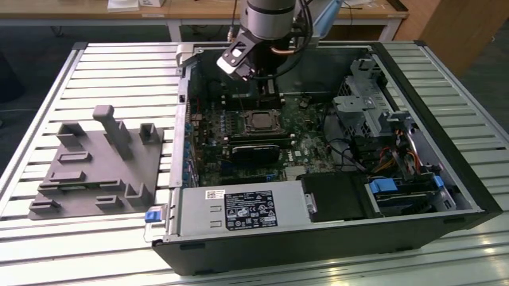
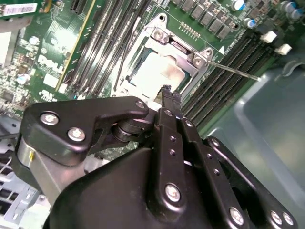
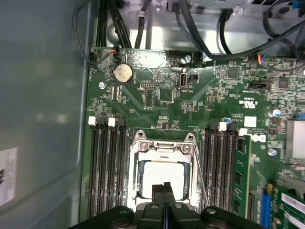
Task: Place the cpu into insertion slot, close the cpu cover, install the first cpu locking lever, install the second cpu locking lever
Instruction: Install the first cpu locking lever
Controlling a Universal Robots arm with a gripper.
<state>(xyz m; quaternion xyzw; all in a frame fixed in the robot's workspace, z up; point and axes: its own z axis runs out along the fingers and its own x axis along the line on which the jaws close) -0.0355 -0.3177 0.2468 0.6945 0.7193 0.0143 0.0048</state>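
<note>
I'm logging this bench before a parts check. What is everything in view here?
PC case: one, black, open on the table.
table: one, silver, slatted, under the case.
fixture: one, grey, on the table at the exterior view's left.
motherboard: one, green, inside the case.
cpu: one, silvery-grey, in its socket.
cpu cover: one, metal frame, around the cpu.
lever: one clearly seen, thin metal, beside the socket.
coin battery: one, silver, on the motherboard.
memory module: one, green, next to the socket.
power supply: one, grey, case corner.
arm: one, grey, above the case.
gripper: one, black, shut, over the cpu.
</note>
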